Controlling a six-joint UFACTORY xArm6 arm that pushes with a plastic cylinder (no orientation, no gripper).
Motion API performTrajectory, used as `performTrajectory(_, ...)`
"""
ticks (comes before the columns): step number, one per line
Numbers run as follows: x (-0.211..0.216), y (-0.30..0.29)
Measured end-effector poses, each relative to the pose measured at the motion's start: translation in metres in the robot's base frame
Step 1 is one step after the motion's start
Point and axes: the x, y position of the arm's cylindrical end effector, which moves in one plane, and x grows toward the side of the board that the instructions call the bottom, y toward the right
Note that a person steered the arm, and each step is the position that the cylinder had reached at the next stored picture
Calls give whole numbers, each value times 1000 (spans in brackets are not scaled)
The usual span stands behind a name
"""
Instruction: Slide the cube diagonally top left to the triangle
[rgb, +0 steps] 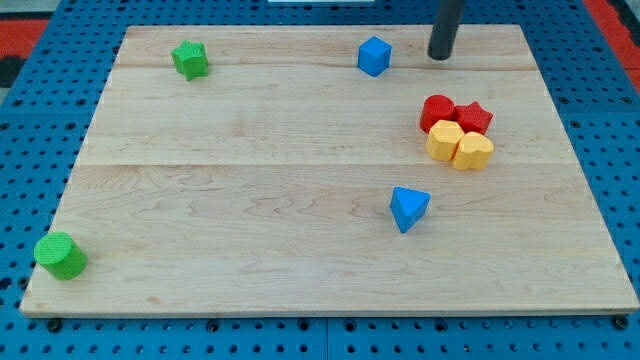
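A wooden board (300, 200) lies on a blue pegboard surface, seen from above and slightly from the front. The blue cube (373, 56) sits near the view's top edge, a little right of centre; the blue triangle (409, 208) rests lower down, right of centre and well apart from the cube. The arm ends in a dark rod and has no jaws, so nothing is grasped or released here: my tip (440, 57) stands bare on the board, near the cube on the view's right at about the same height in the view, with a clear gap between them and no contact. The cube therefore lies toward the view's left of the tip. By judgement, this is the relation on which the coming move turns: the cube already sits above but only slightly left of the triangle, so bringing it diagonally top left would call for a push toward the view's left, and the tip is already on the cube's right side. Elsewhere stand a green star (190, 60) at top left, a green cylinder (61, 255) at bottom left, and a touching cluster at right of two red blocks (455, 114) and two yellow blocks (459, 146).
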Motion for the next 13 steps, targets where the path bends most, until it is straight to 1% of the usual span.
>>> performTrajectory(1,1,-37)
performTrajectory(2,-2,-56)
performTrajectory(3,-5,-99)
performTrajectory(4,7,-141)
performTrajectory(5,31,-139)
performTrajectory(6,52,-111)
performTrajectory(7,55,-111)
performTrajectory(8,55,-145)
performTrajectory(11,4,-232)
performTrajectory(12,7,-237)
performTrajectory(13,25,-237)
